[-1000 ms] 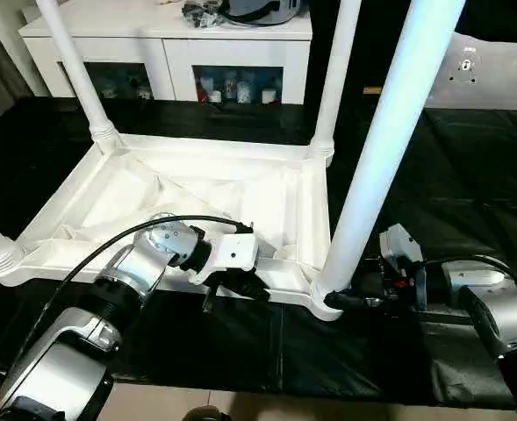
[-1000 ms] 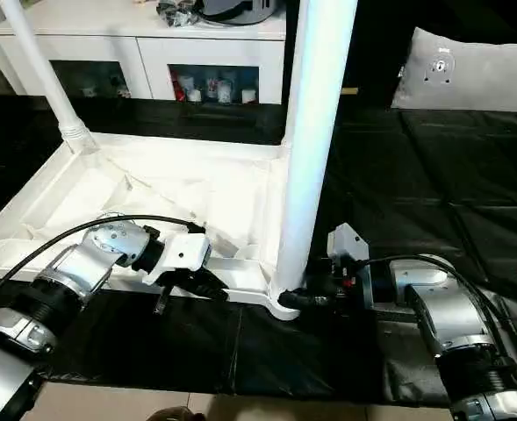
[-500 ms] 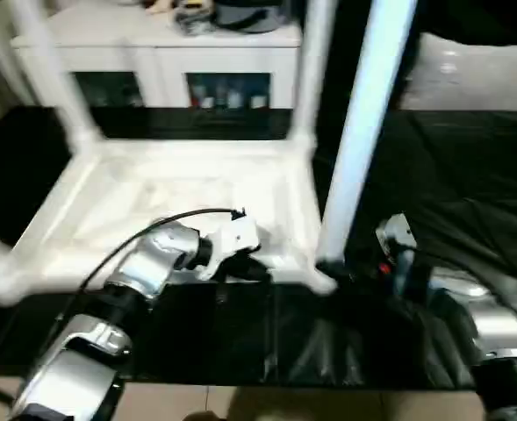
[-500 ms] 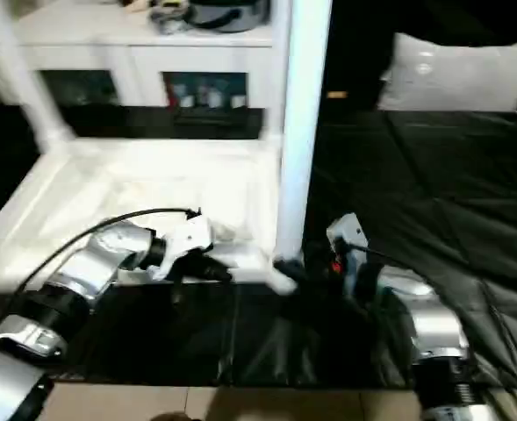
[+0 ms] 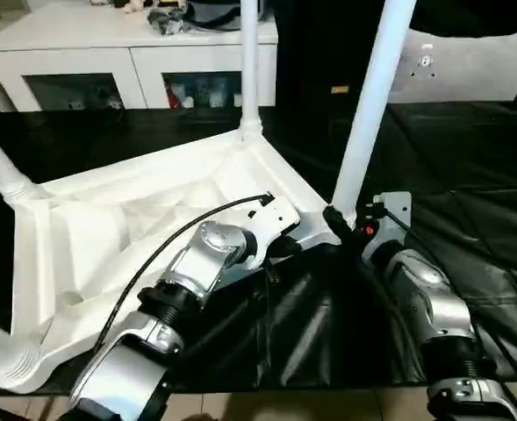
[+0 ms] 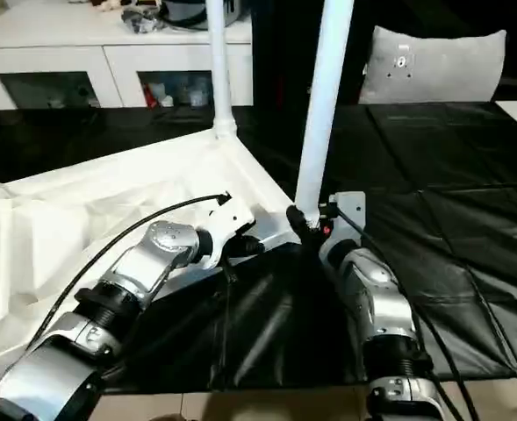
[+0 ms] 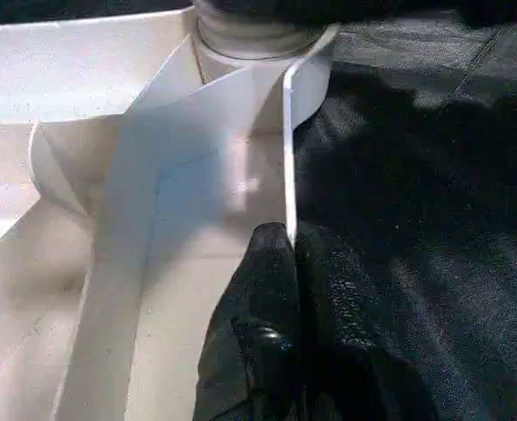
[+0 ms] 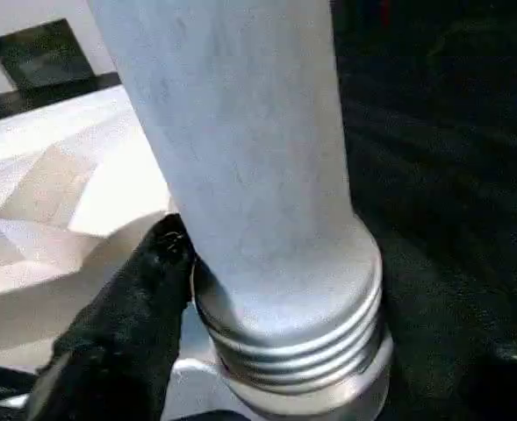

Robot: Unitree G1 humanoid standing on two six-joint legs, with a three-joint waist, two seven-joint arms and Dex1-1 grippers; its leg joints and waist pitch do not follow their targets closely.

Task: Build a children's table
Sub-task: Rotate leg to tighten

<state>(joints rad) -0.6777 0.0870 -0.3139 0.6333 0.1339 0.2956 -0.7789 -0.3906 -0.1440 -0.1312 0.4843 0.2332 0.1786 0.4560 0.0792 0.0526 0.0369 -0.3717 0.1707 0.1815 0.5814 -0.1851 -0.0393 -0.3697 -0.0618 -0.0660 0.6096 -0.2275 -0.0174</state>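
Nearest me, my two silver forearms reach forward over the black-covered work surface (image 5: 469, 219). My left gripper (image 7: 291, 250) has its two black fingers pinched tight on the thin rim of the upturned tabletop (image 5: 109, 228), at about twelve o'clock from my chest; I judge this grip steadies the top.

My right gripper (image 5: 339, 219), at about one o'clock, stands with its fingers spread around the base of the nearest leg (image 5: 368, 105), one finger (image 8: 126, 324) touching the ribbed collar just above its corner socket. Whether it presses firmly I cannot tell. The hold looks meant to seat or twist that leg home.

The children's table lies upside down, ribs up, spreading toward ten o'clock. Other legs rise from its corner sockets, one at twelve o'clock (image 5: 249, 61).

Farthest, a white cabinet (image 5: 135, 53) stands beyond.
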